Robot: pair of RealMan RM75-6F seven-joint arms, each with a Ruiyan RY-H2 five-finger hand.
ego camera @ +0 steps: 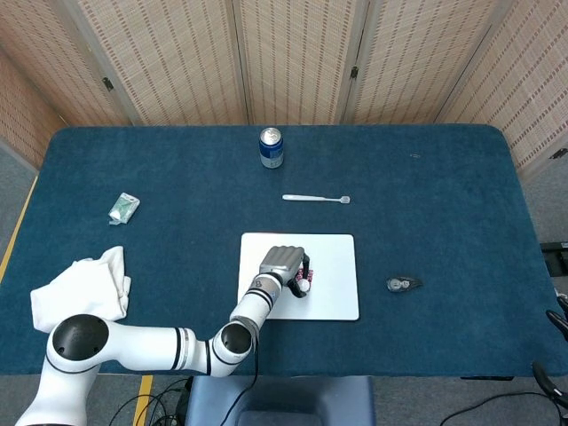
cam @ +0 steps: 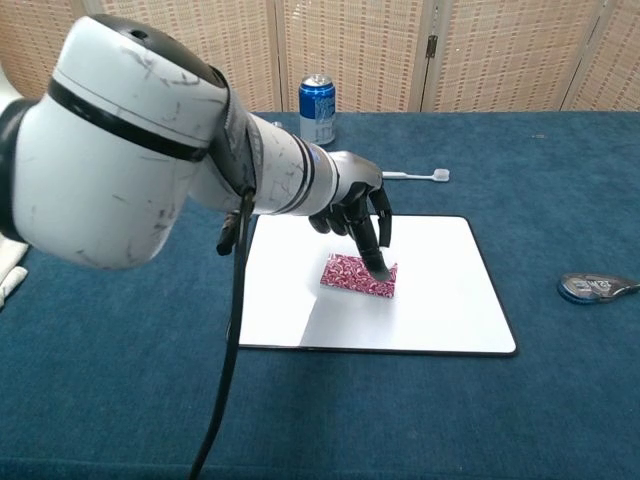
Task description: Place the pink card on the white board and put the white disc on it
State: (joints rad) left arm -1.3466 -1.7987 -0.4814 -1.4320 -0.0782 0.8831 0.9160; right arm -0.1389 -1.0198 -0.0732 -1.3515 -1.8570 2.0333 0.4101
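Placement wants care now: the left hand [ego camera: 282, 266], pinching the white disc [ego camera: 303, 287] over the pink card [cam: 359, 275] lying mid white board [cam: 440, 300], should settle it centred, then lift straight toward twelve o'clock; right hand partly seen.

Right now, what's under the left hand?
The pink card lies on the white board. In the head view the white disc shows at the fingers; the chest view hides it.
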